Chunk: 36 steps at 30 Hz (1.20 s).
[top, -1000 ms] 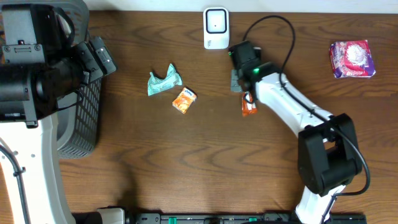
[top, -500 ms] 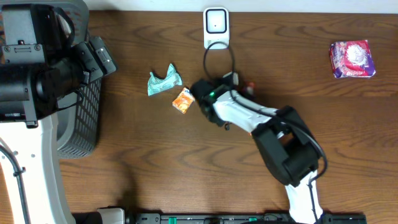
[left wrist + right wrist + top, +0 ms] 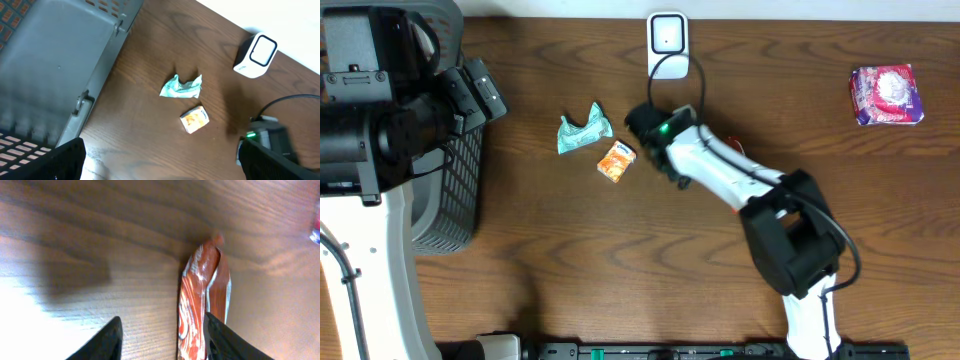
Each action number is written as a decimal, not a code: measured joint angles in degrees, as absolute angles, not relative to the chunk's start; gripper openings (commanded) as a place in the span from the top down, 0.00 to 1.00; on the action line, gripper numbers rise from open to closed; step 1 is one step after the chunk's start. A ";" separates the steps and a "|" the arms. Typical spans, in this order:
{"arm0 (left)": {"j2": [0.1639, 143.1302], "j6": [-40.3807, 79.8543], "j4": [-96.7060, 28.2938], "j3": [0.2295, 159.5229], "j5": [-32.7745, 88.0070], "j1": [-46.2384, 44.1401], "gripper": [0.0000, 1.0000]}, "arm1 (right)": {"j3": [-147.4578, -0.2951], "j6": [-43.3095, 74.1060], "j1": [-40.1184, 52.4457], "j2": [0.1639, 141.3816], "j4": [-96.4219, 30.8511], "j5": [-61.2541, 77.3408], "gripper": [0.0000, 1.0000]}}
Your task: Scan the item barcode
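A red-orange snack packet (image 3: 202, 297) stands on edge on the wood table, close against my right gripper's (image 3: 162, 317) right finger (image 3: 222, 340). A wide gap separates it from the left finger, so the jaws are open. From overhead only a red sliver of the packet (image 3: 732, 147) shows under the right arm, whose wrist (image 3: 658, 132) sits just below the white scanner (image 3: 667, 45). My left gripper (image 3: 161, 144) hangs wide open and empty above the table, far left beside the basket.
A teal crumpled wrapper (image 3: 583, 132) and a small orange packet (image 3: 616, 160) lie left of the right wrist. A purple packet (image 3: 886, 95) sits at the far right. A grey mesh basket (image 3: 455, 190) stands at the left edge.
The right wrist swung left from beside the scanner to below it. Its jaws went from shut on the red packet to open.
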<state>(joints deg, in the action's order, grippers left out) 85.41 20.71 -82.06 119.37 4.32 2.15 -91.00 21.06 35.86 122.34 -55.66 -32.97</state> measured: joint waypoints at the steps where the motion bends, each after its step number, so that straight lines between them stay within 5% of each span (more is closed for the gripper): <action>1: 85.41 20.71 -82.08 119.37 4.32 2.15 0.02 | -91.66 18.94 34.96 121.93 -55.72 -30.79 0.54; 18: 85.41 20.73 -82.06 119.37 4.32 2.15 0.02 | -81.71 9.28 27.86 120.20 -50.72 -28.18 0.38; 30: 85.41 20.71 -82.06 119.37 4.32 2.15 0.02 | -80.77 8.93 25.15 119.55 -49.08 -27.44 0.39; 36: 85.41 20.71 -82.06 119.37 4.32 2.15 0.02 | -78.37 11.18 23.24 117.93 -47.09 -24.69 0.47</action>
<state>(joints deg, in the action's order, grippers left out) 85.41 20.71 -82.06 119.37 4.32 2.15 -78.37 11.18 23.24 117.93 -47.09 -24.69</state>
